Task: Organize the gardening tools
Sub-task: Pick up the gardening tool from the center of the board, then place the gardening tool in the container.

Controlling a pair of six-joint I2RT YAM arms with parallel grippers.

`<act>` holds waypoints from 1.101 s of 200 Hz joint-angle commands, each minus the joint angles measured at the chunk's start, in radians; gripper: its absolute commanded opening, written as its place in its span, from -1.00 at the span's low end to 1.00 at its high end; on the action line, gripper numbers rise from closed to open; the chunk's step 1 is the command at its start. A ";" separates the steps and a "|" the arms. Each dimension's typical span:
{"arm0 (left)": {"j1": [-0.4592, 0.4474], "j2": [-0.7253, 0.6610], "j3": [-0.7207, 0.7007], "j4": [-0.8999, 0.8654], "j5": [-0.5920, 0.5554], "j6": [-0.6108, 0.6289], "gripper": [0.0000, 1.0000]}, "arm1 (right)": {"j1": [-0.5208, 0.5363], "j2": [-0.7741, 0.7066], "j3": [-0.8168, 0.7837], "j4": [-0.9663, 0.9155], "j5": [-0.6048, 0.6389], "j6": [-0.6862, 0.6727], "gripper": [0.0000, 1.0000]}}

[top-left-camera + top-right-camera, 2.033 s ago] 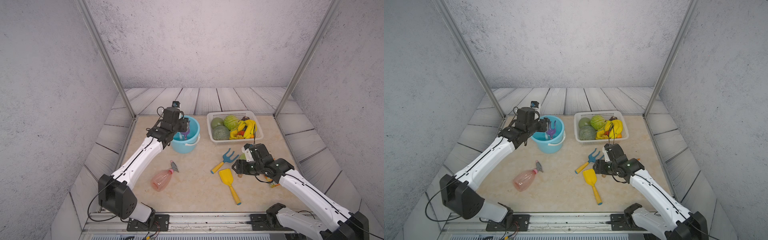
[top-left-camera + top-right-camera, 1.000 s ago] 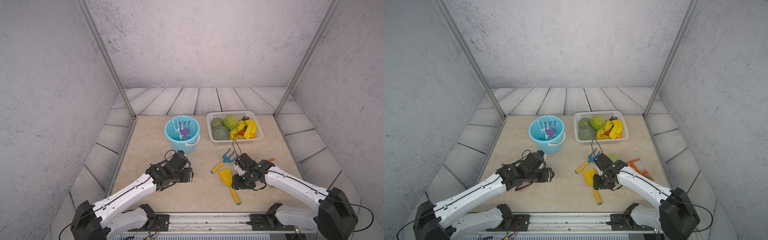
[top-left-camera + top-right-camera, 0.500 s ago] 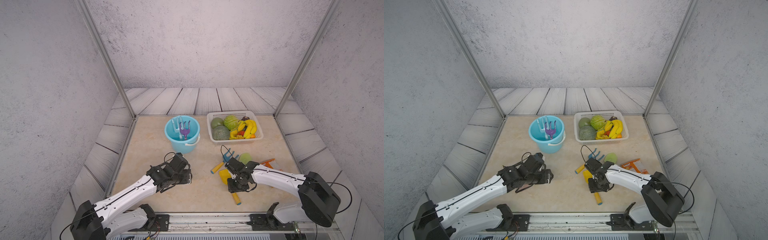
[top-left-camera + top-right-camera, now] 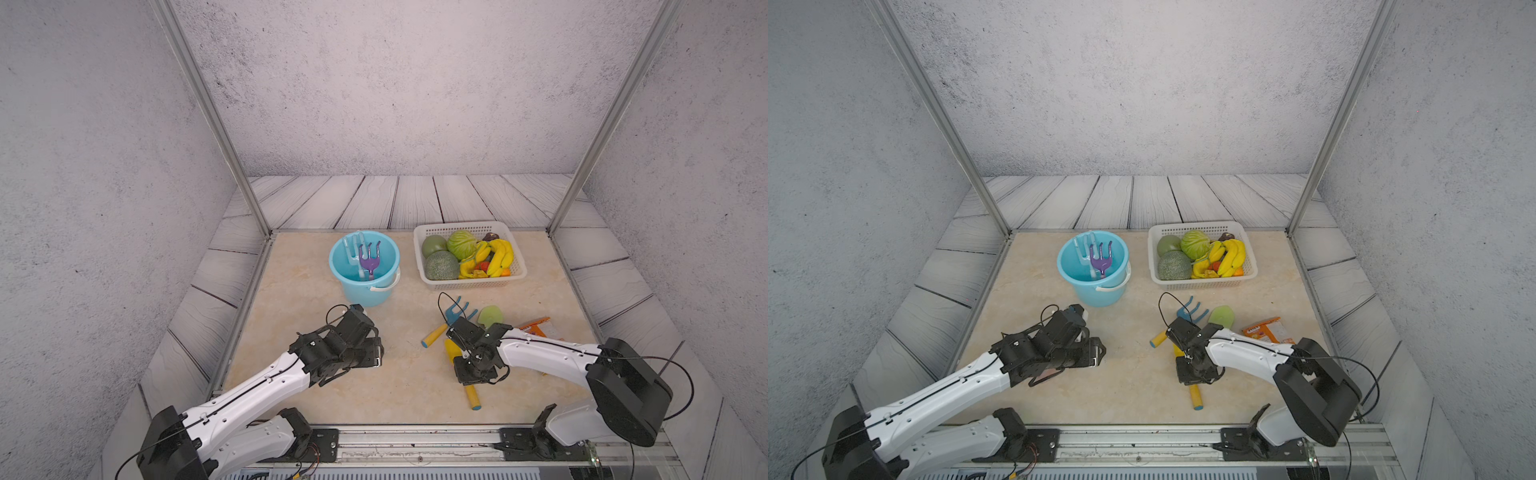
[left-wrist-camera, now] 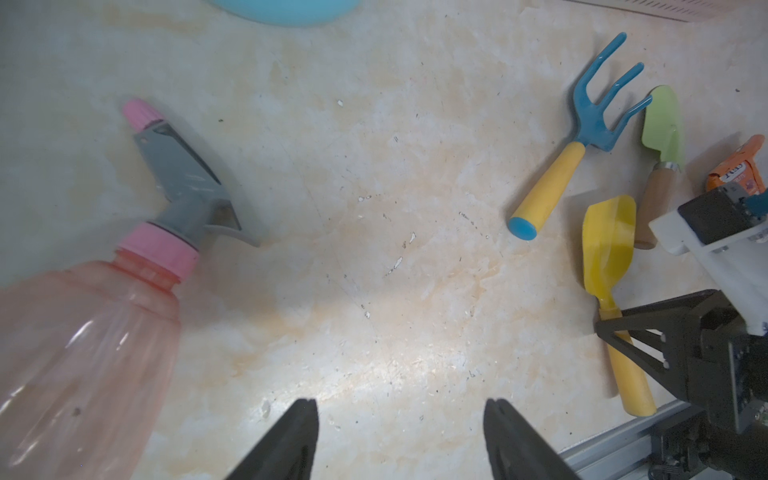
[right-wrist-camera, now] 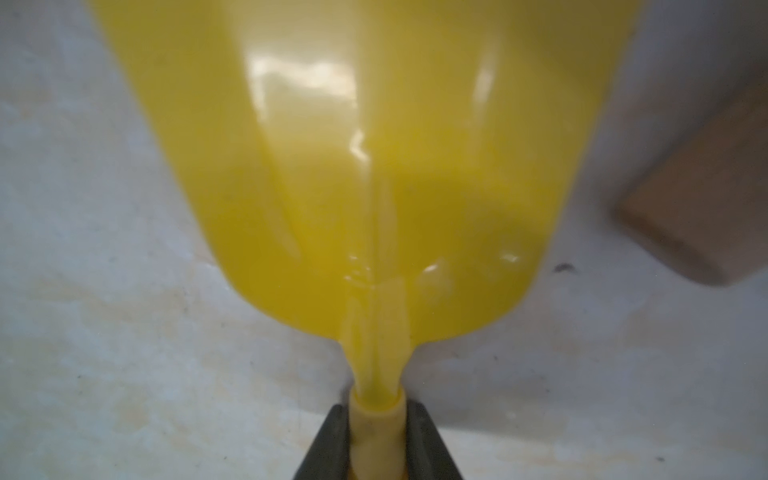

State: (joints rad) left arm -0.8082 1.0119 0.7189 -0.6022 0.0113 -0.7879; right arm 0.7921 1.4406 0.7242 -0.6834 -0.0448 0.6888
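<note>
My right gripper [image 6: 376, 411] is shut on the handle of the yellow shovel [image 6: 374, 166], just behind its blade, low on the table [image 4: 473, 370]. The handle's end [image 4: 471, 397] sticks out toward the front edge. A blue fork [image 4: 455, 311] with a yellow handle and a green trowel [image 4: 490, 316] lie just beyond. My left gripper [image 5: 401, 405] stands open over bare tabletop, with the pink spray bottle [image 5: 83, 332] lying beside it, apart from the fingers. In both top views the left arm hides most of the bottle. A purple fork [image 4: 369, 259] and a light-blue fork [image 4: 353, 249] stand in the blue bucket [image 4: 365, 291].
A white basket [image 4: 469, 284] of fruit and vegetables sits at the back right. An orange snack packet [image 4: 1266, 330] lies by the right forearm. Metal frame posts stand at both back corners, and a rail runs along the front edge.
The left arm came from the bucket down to the spray bottle, then held still. The right gripper came down onto the shovel and closed on its handle.
</note>
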 commanded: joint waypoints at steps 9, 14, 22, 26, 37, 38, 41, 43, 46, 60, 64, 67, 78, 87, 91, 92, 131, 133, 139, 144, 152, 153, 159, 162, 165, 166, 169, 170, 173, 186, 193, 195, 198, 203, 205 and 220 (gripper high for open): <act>-0.003 -0.029 0.005 -0.029 -0.027 -0.003 0.39 | 0.004 -0.089 0.005 -0.052 0.064 0.017 -0.53; -0.003 -0.036 0.006 -0.032 -0.034 -0.003 0.39 | 0.004 -0.106 0.012 -0.066 0.074 0.017 -0.54; -0.003 -0.048 0.011 -0.038 -0.048 -0.004 0.39 | 0.004 -0.136 0.027 -0.091 0.091 0.015 -0.54; -0.003 -0.058 0.012 -0.040 -0.058 -0.005 0.39 | 0.004 -0.156 0.035 -0.103 0.101 0.015 -0.55; 0.001 -0.080 0.024 -0.053 -0.085 -0.001 0.39 | 0.004 -0.206 0.061 -0.138 0.127 0.008 -0.55; 0.001 -0.082 0.025 -0.056 -0.088 -0.001 0.39 | 0.004 -0.212 0.063 -0.140 0.129 0.008 -0.55; 0.003 -0.091 0.033 -0.065 -0.097 0.002 0.39 | 0.004 -0.233 0.074 -0.150 0.138 0.004 -0.55; 0.004 -0.095 0.038 -0.070 -0.103 0.005 0.39 | 0.004 -0.240 0.078 -0.154 0.143 0.001 -0.55; 0.006 -0.100 0.046 -0.080 -0.110 0.010 0.39 | 0.004 -0.250 0.084 -0.158 0.147 -0.001 -0.55; 0.026 -0.115 0.090 -0.123 -0.135 0.034 0.40 | 0.003 -0.312 0.131 -0.182 0.179 -0.018 -0.55; 0.033 -0.117 0.104 -0.136 -0.139 0.042 0.40 | 0.002 -0.322 0.144 -0.183 0.186 -0.026 -0.55; 0.039 -0.119 0.113 -0.145 -0.141 0.048 0.40 | 0.002 -0.331 0.152 -0.183 0.192 -0.031 -0.55; 0.065 -0.120 0.145 -0.173 -0.143 0.070 0.42 | 0.003 -0.355 0.182 -0.174 0.218 -0.047 -0.55; 0.090 -0.122 0.170 -0.195 -0.142 0.085 0.46 | 0.002 -0.365 0.211 -0.158 0.227 -0.071 -0.55; 0.100 -0.123 0.180 -0.205 -0.143 0.090 0.50 | 0.002 -0.365 0.220 -0.151 0.227 -0.080 -0.55; 0.103 -0.124 0.182 -0.208 -0.143 0.092 0.50 | 0.002 -0.364 0.225 -0.150 0.227 -0.082 -0.55; 0.204 -0.148 0.228 -0.273 -0.153 0.133 0.60 | 0.000 -0.231 0.428 -0.100 0.220 -0.180 -0.55; 0.208 -0.148 0.230 -0.276 -0.155 0.133 0.60 | -0.001 -0.222 0.439 -0.097 0.218 -0.185 -0.55; 0.218 -0.151 0.233 -0.286 -0.159 0.131 0.60 | -0.001 -0.186 0.481 -0.089 0.209 -0.200 -0.55; 0.223 -0.153 0.234 -0.295 -0.161 0.129 0.60 | -0.002 -0.157 0.515 -0.083 0.203 -0.211 -0.55; 0.231 -0.160 0.234 -0.305 -0.166 0.123 0.61 | -0.004 -0.108 0.578 -0.074 0.193 -0.231 -0.55; 0.232 -0.160 0.233 -0.305 -0.167 0.123 0.61 | -0.004 -0.101 0.586 -0.073 0.191 -0.233 -0.55; 0.237 -0.166 0.232 -0.312 -0.171 0.118 0.61 | -0.005 -0.062 0.629 -0.066 0.184 -0.246 -0.55; 0.240 -0.169 0.230 -0.315 -0.171 0.118 0.62 | -0.007 -0.042 0.657 -0.063 0.180 -0.252 -0.55; 0.241 -0.171 0.227 -0.317 -0.174 0.114 0.65 | -0.007 -0.022 0.682 -0.060 0.176 -0.257 -0.55; 0.242 -0.172 0.227 -0.319 -0.174 0.114 0.66 | -0.008 -0.015 0.690 -0.059 0.174 -0.258 -0.55; 0.244 -0.174 0.223 -0.319 -0.173 0.112 0.66 | -0.008 0.005 0.714 -0.056 0.169 -0.265 -0.55; 0.245 -0.176 0.222 -0.319 -0.174 0.112 0.66 | -0.008 0.012 0.722 -0.054 0.167 -0.267 -0.55; 0.246 -0.177 0.218 -0.318 -0.173 0.112 0.67 | -0.009 0.033 0.745 -0.051 0.161 -0.272 -0.55; 0.254 -0.179 0.205 -0.323 -0.160 0.106 0.67 | -0.014 0.126 0.852 -0.042 0.137 -0.288 -0.55; 0.256 -0.178 0.202 -0.327 -0.153 0.104 0.66 | -0.017 0.175 0.911 -0.039 0.124 -0.293 -0.55; 0.257 -0.177 0.202 -0.328 -0.152 0.103 0.66 | -0.017 0.189 0.924 -0.038 0.120 -0.294 -0.55; 0.257 -0.176 0.200 -0.330 -0.151 0.102 0.66 | -0.017 0.207 0.952 -0.038 0.116 -0.297 -0.54; 0.259 -0.176 0.200 -0.337 -0.151 0.098 0.66 | -0.019 0.245 0.992 -0.035 0.108 -0.300 -0.54; 0.260 -0.177 0.200 -0.339 -0.150 0.097 0.67 | -0.019 0.258 1.008 -0.035 0.105 -0.302 -0.54; 0.263 -0.180 0.200 -0.348 -0.148 0.092 0.67 | -0.022 0.357 1.128 -0.030 0.086 -0.309 -0.54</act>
State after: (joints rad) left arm -0.5564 0.8402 0.9268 -0.9073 -0.1371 -0.6830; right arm 0.7792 1.6650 1.7042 -0.7422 0.0891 0.4252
